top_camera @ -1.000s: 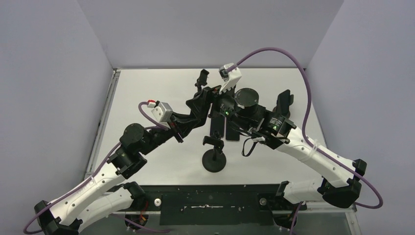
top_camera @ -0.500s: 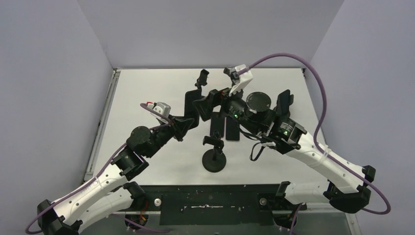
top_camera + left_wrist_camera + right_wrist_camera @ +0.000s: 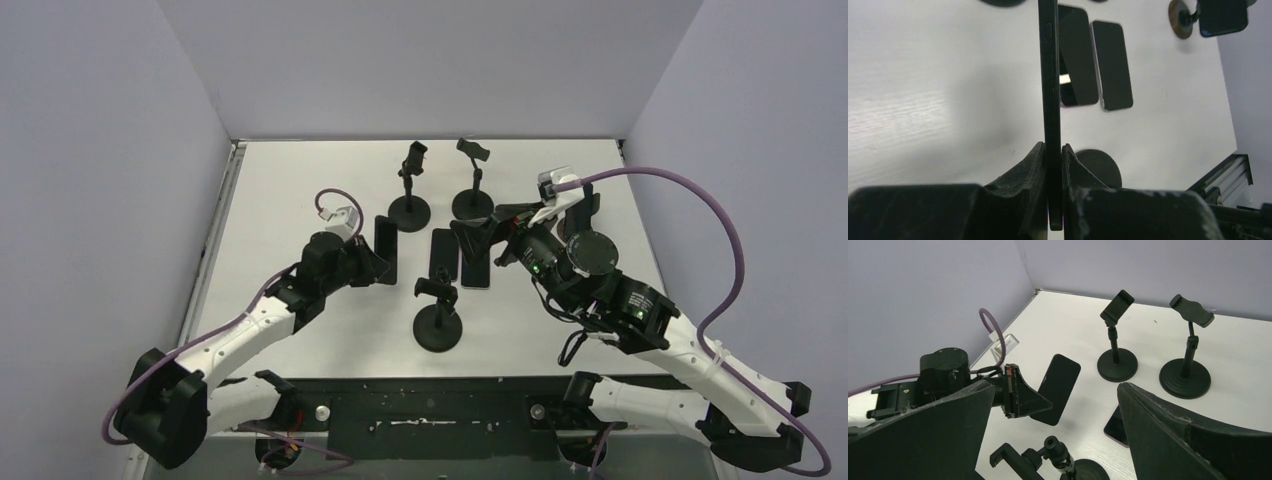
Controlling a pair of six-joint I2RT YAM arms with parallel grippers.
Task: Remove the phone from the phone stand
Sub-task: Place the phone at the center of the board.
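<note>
While the left gripper [image 3: 1053, 150] clamps a phone [image 3: 1049, 75] edge-on over the table [image 3: 923, 75], the right gripper [image 3: 1053, 387] gapes wide open.

The left gripper [image 3: 375, 265] pulls back holding the phone [image 3: 386, 240], while the right gripper [image 3: 482, 232] opens and retreats, uncovering 1 stand [image 3: 470, 205].

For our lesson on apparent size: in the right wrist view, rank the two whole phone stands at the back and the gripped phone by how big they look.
1. Stand at picture right and stand at picture left: the right one looks bigger.
2. Gripped phone: clearly smallest.
</note>
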